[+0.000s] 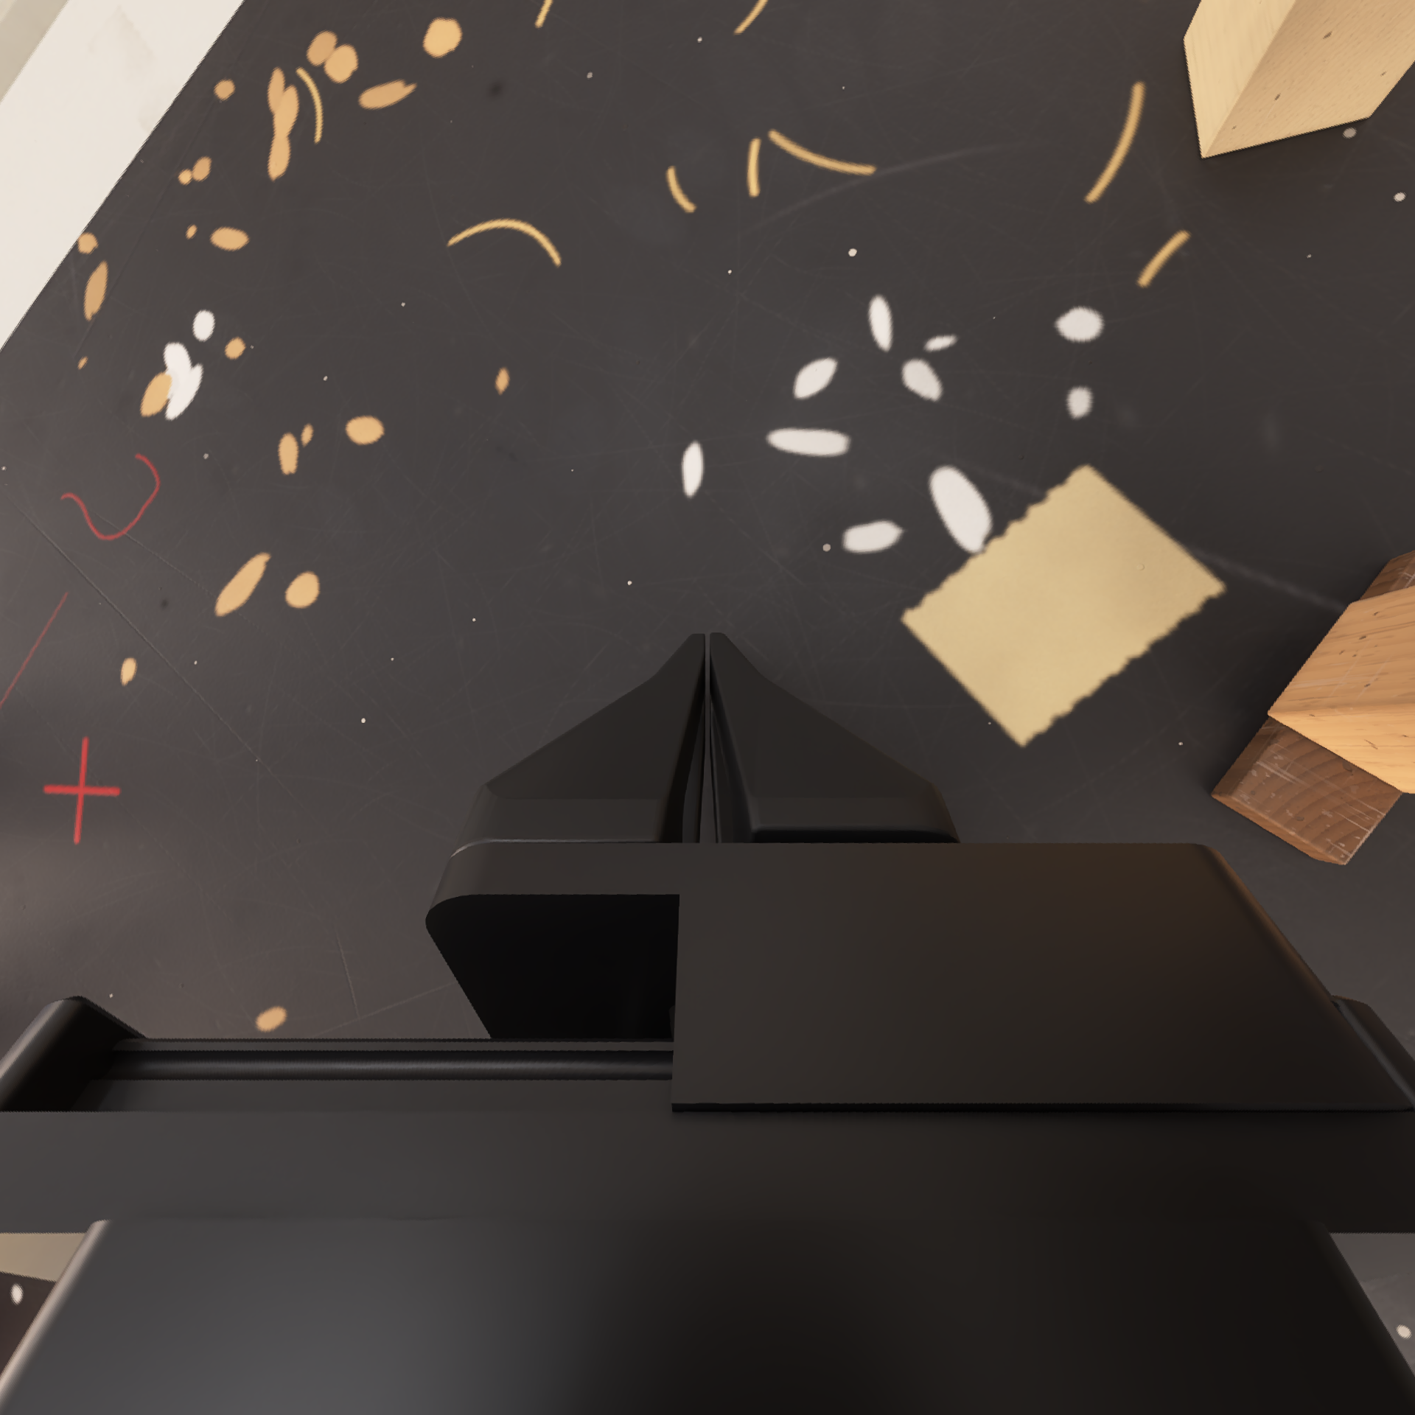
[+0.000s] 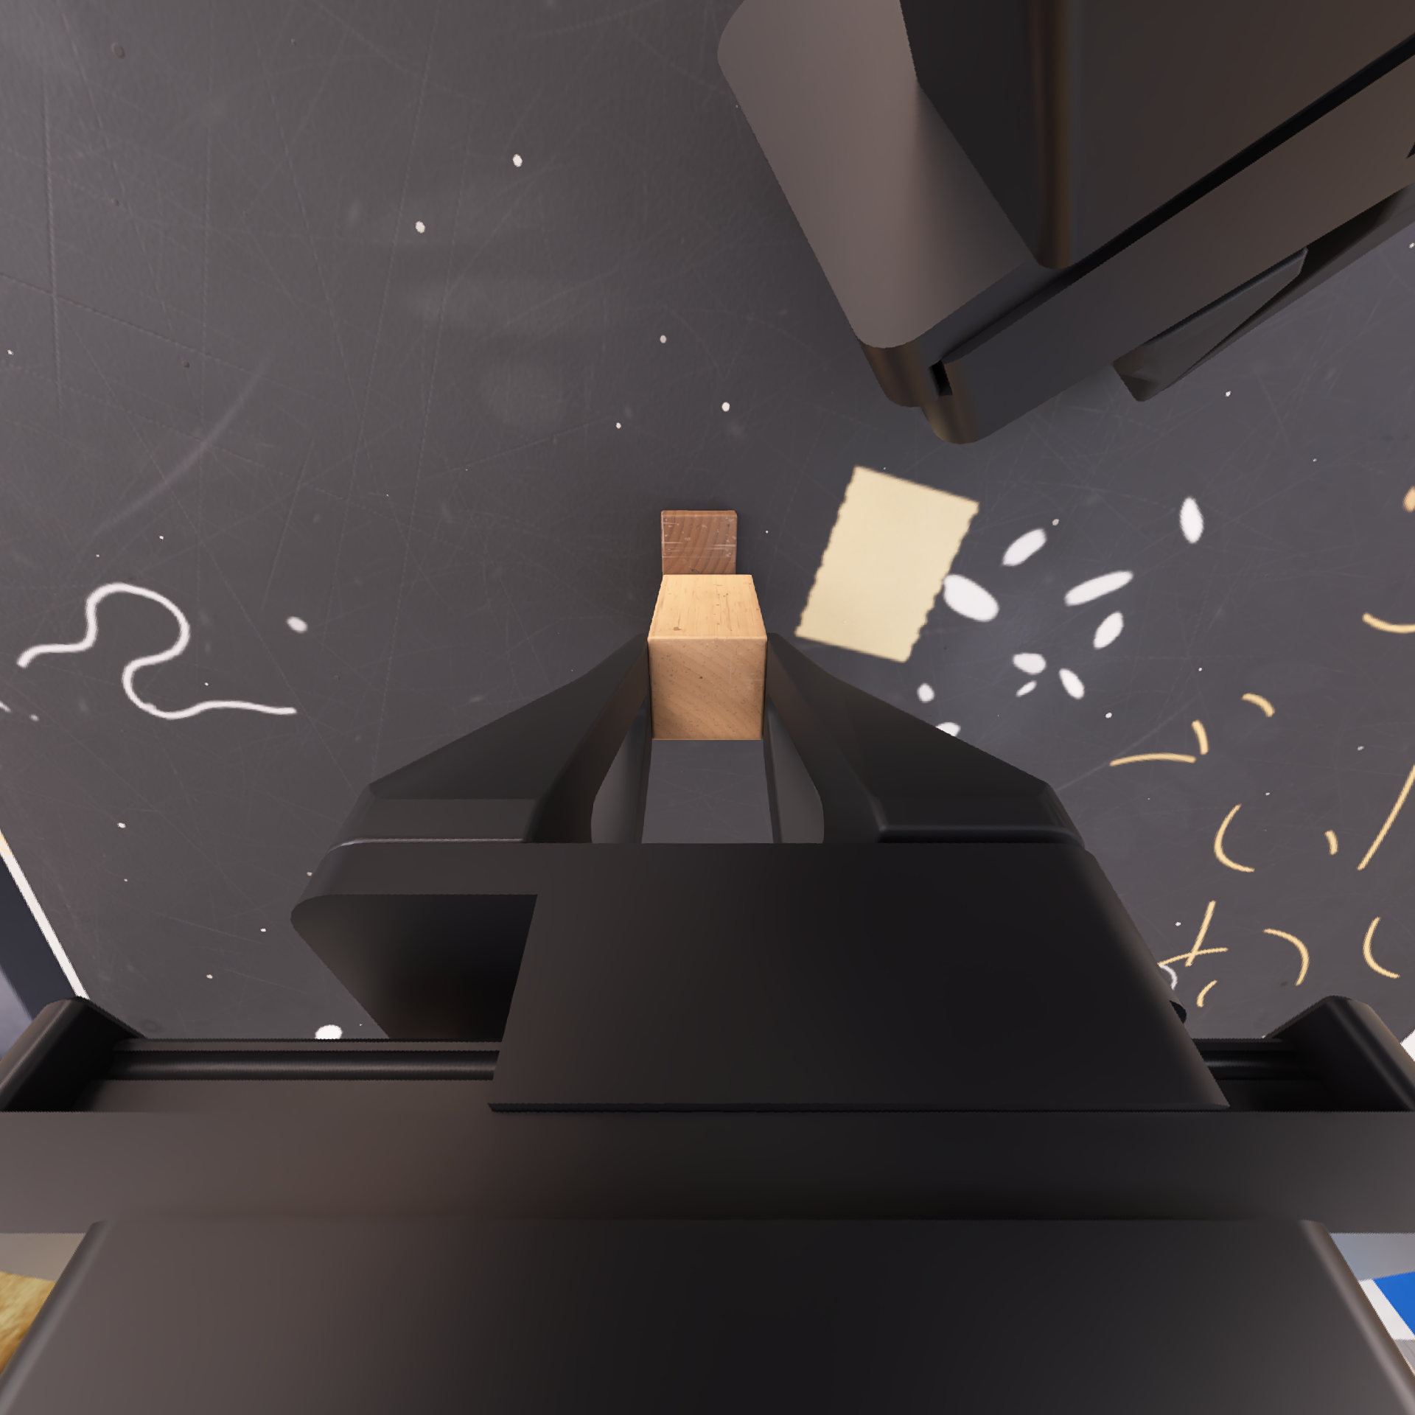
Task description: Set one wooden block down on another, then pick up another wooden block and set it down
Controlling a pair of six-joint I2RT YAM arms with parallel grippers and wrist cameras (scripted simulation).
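Observation:
In the right wrist view my right gripper is shut on a light wooden block, its fingers pressed against the block's two sides. A dark brown wooden block lies just under and beyond it. In the left wrist view the light block sits over the dark brown block at the right edge, turned askew to it; whether they touch I cannot tell. A third, pale wooden block stands on the table at the top right. My left gripper is shut and empty above the dark table.
The dark tabletop bears painted flecks and squiggles and a flat beige patch, which also shows in the right wrist view. The left gripper's body hangs at the upper right of the right wrist view. The table's pale edge runs at the top left.

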